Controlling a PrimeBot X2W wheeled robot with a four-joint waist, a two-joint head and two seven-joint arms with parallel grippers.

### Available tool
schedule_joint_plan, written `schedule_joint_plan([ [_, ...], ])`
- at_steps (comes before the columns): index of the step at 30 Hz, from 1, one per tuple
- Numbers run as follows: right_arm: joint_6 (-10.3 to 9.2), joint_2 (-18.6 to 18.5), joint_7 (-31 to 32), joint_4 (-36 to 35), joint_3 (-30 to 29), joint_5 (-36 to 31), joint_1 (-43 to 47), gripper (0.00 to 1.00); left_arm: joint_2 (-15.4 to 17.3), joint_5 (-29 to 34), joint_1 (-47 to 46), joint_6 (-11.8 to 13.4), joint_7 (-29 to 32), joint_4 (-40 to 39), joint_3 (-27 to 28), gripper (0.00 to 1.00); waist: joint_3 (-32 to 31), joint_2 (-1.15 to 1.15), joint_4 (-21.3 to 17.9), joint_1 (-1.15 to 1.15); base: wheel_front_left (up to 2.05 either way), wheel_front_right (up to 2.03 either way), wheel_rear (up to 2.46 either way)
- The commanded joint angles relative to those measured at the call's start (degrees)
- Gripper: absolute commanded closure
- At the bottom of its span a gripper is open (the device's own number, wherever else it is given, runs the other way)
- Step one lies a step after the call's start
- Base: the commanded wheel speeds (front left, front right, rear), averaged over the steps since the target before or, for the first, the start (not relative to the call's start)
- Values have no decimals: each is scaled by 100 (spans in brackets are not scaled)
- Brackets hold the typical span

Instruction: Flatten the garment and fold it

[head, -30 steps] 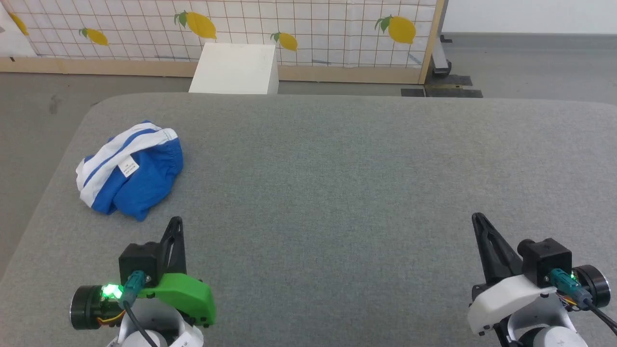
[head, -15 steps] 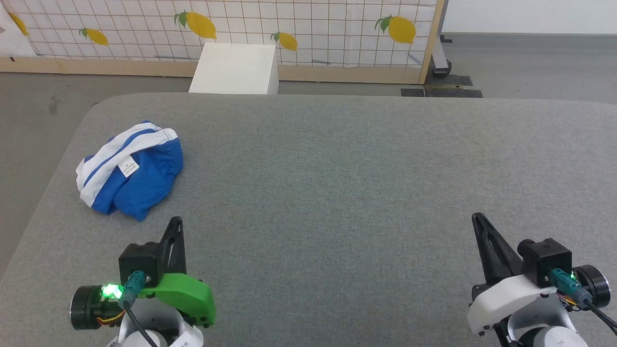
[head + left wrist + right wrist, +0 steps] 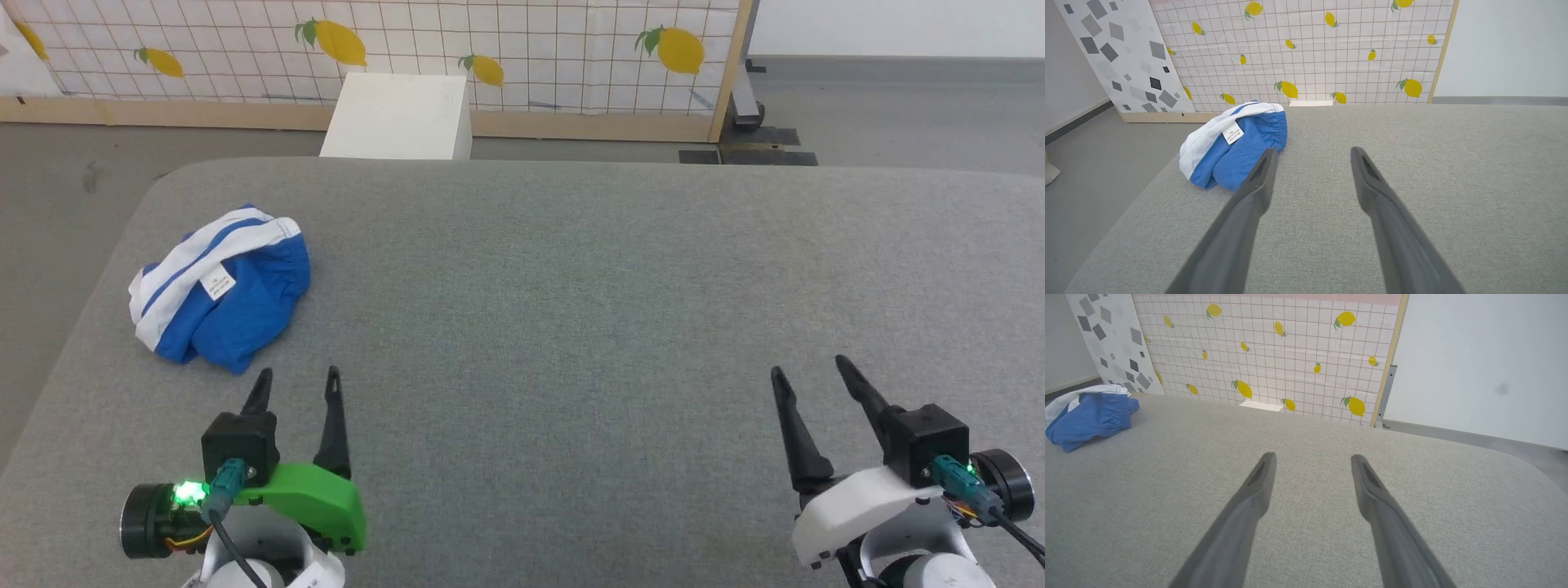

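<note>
Left claw (image 3: 298, 371) near garment (image 3: 233, 302), white box (image 3: 397, 114) beyond.

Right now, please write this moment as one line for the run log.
garment: crumpled heap, untouched | left claw: open, empty, just short of garment | right claw: open, empty, far from garment

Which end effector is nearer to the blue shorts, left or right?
Left. The left end effector is close to the blue shorts, on their near side, not touching; the right end effector is far off across the grey table.
</note>
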Motion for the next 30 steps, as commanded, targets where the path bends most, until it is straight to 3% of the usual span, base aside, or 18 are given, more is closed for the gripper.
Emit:
schedule_joint_plan([
  [1,0,0,-1,0,1,-1,-2,0,1,1,1,-2,-1,1,4,0,-1,0,0,0,0,0,0],
  [30,-3,6,-114,14,-27,296,-59,0,57,-47,27,-38,-41,2,-65,0,-8,0,-11,0,0,0,0],
])
